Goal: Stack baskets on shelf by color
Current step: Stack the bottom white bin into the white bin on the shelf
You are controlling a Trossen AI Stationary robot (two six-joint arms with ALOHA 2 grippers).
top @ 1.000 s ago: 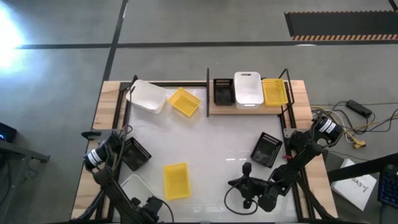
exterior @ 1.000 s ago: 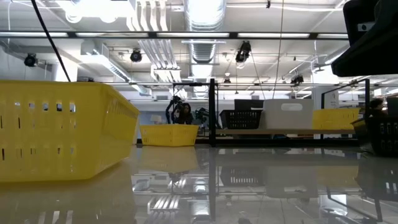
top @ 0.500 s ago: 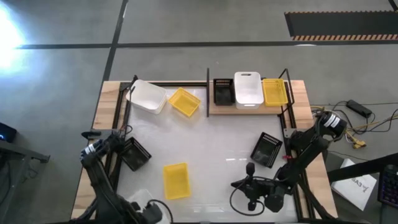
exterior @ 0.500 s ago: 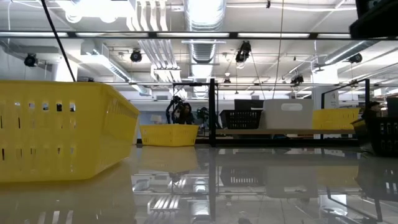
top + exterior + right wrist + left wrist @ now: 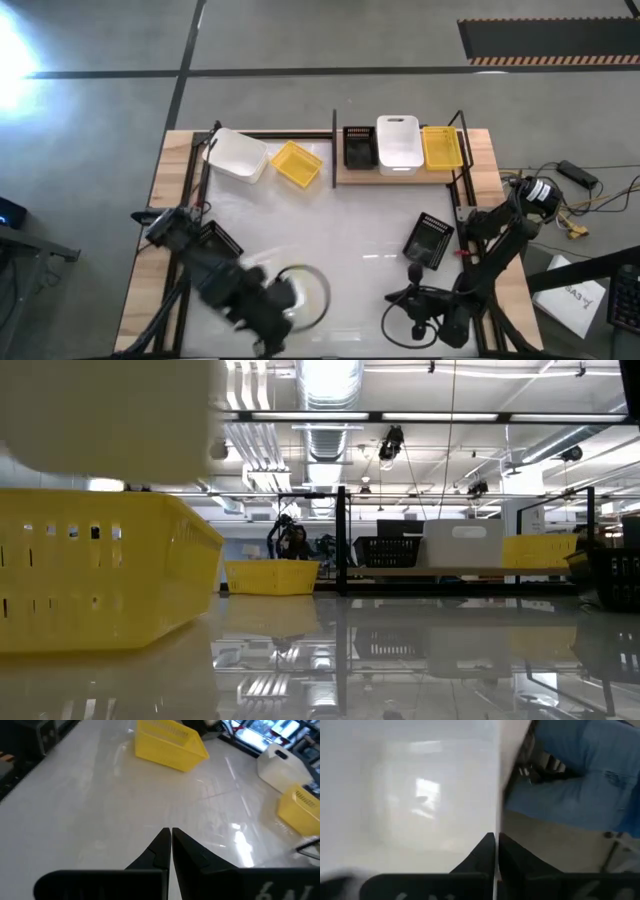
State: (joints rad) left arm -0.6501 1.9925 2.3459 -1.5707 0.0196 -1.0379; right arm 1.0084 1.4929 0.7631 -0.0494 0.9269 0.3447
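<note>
Hanging over the near left part of the table, the left gripper had its two fingers pinched on the thin wall of a white basket, which it held lifted in the air. In the low view this lifted basket showed as a pale blur directly above the near yellow basket, which sat on the tabletop. From above, the raised basket hid that yellow one from sight.

On the near right, the right gripper hung low above bare tabletop with its fingers pressed together and nothing between them.

Farther in, a black basket lay by the left edge, just beside the left arm, and a second black basket lay tilted toward the right edge.

At the far left corner stood another white basket, with a yellow basket just beside it.

Along the far right edge ran the shelf, a pale wooden board with black rods. Three baskets stood on it side by side in a row: a black shelf basket on the left, a white shelf basket in the middle and a yellow shelf basket on the right.
</note>
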